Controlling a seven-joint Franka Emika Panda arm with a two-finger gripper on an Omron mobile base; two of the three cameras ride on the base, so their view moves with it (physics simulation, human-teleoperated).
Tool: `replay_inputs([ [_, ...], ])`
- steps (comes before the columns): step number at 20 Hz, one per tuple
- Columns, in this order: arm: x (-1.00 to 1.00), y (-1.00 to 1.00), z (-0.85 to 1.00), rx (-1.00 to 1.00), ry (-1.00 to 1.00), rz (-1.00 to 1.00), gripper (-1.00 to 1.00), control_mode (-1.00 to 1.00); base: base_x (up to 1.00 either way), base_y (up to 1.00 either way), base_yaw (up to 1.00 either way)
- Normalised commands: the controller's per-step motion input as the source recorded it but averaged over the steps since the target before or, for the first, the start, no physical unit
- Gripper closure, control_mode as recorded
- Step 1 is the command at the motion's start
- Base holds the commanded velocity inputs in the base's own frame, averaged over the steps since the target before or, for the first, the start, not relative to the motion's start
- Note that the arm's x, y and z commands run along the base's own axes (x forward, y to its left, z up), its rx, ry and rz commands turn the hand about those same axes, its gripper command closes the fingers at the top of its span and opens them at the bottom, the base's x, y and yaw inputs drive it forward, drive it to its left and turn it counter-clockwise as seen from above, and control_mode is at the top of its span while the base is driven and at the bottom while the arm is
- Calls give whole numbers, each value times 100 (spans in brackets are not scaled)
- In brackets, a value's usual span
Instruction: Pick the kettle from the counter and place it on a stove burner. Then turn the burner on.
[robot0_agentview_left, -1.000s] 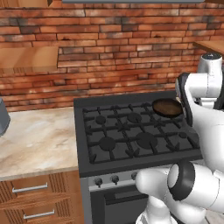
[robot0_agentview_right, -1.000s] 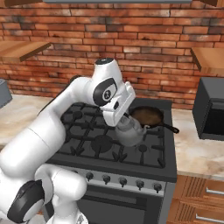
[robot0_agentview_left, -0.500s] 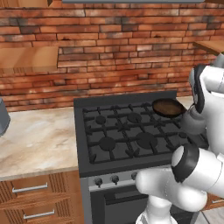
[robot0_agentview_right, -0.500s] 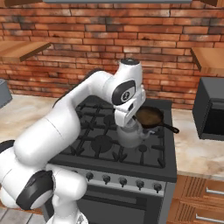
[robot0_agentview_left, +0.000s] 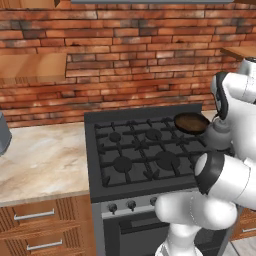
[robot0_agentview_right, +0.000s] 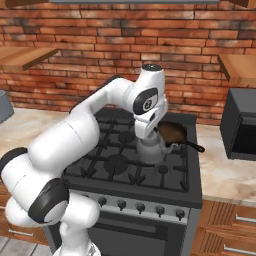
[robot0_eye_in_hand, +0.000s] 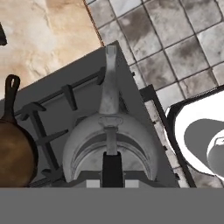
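The grey kettle (robot0_agentview_right: 152, 151) sits low over the black grates on the right part of the stove, just in front of the brown frying pan (robot0_agentview_right: 171, 132). My gripper (robot0_agentview_right: 149, 138) comes straight down onto it, shut on its light grey handle. Looking down from the hand, the kettle (robot0_eye_in_hand: 109, 146) lies directly below, its spout towards the stove's edge, and my gripper (robot0_eye_in_hand: 112, 174) is on the handle. Whether the kettle rests on the grate or hangs just above it, I cannot tell. A stove burner (robot0_agentview_right: 162, 169) lies free in front of it. In the left base view the arm hides part of the kettle (robot0_agentview_left: 219, 134).
Stove knobs (robot0_agentview_right: 140, 207) line the front panel. The beige counter (robot0_agentview_left: 40, 160) stretches left of the stove, with a grey appliance (robot0_agentview_left: 2, 134) at its far end. A dark microwave (robot0_agentview_right: 242, 125) stands on the counter right of the stove. The brick wall closes the back.
The arm's upper links have swung upright over the stove and the wrist has turned. The kettle has stayed at about the same spot beside the pan, still held.
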Motion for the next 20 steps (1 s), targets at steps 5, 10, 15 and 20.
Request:
replay_inputs([
  [5,42,-20,-19,0,3,0,100,-100,0,0,0],
  [10,31,-36,-21,3,4,0,100,-100,0,0,0],
  [15,31,-36,-24,8,3,0,100,-100,0,0,0],
  [20,31,-31,-32,15,0,0,100,-100,0,0,0],
])
